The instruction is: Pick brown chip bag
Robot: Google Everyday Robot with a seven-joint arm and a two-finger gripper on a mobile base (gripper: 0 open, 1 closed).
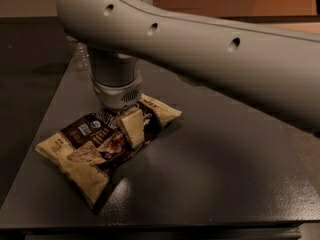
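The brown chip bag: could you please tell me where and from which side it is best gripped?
Probably the puffed middle, from straight above: the brown chip bag lies flat on the table, its ends hugging the surface. The gripper sits over that middle.

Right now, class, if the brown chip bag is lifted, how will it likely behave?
With the pincer low over its far half, the brown chip bag looks puffy and crinkled: probably light and floppy. Its glossy film may slip.

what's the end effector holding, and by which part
Cannot tell: the end effector sits on the middle of the chip bag, which lies on the table.
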